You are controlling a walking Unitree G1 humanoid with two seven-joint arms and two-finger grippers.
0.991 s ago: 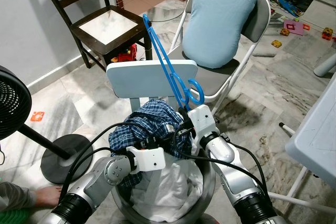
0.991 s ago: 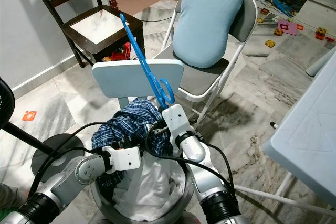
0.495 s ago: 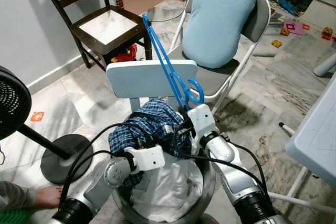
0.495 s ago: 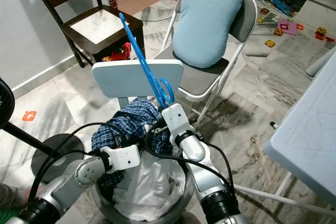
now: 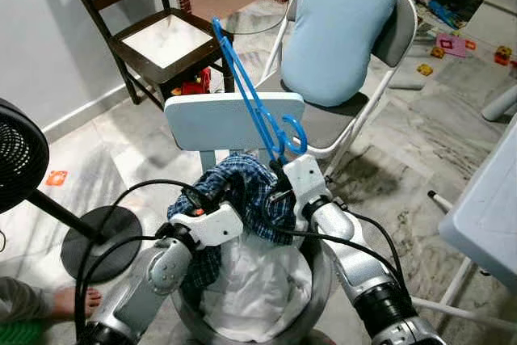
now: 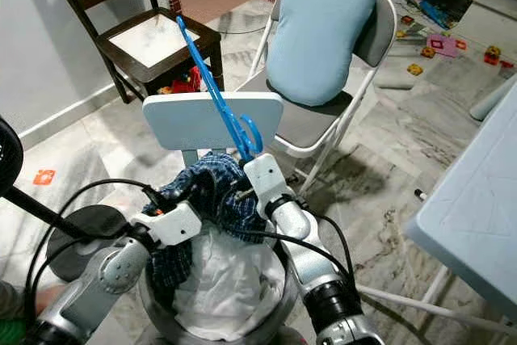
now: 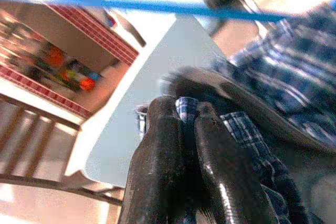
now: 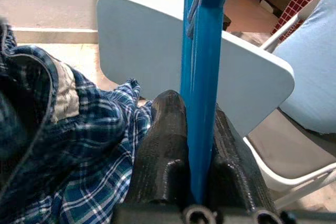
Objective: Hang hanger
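Observation:
A blue plastic hanger (image 5: 252, 94) points up and to the left in front of a white chair back (image 5: 202, 119). My right gripper (image 5: 279, 169) is shut on it just below its hook, and its black fingers (image 8: 168, 145) clamp the blue bar (image 8: 200, 77). A blue plaid shirt (image 5: 242, 199) is heaped over white laundry in a round grey basket (image 5: 319, 296). My left gripper (image 5: 212, 193) is shut on a fold of that shirt (image 7: 186, 109) at the heap's left side, close beside the right gripper.
Behind the white chair stands a grey folding chair (image 5: 388, 46) with a light blue cushion (image 5: 339, 22). A dark wooden chair (image 5: 153, 38) is at the back left, a black fan (image 5: 24, 159) on the left, a white table edge (image 5: 493, 208) on the right. A person's foot (image 5: 69, 300) rests on the floor.
My left gripper has risen and moved in toward the shirt's top, lifting the plaid cloth. The hanger has shifted slightly left with my right gripper.

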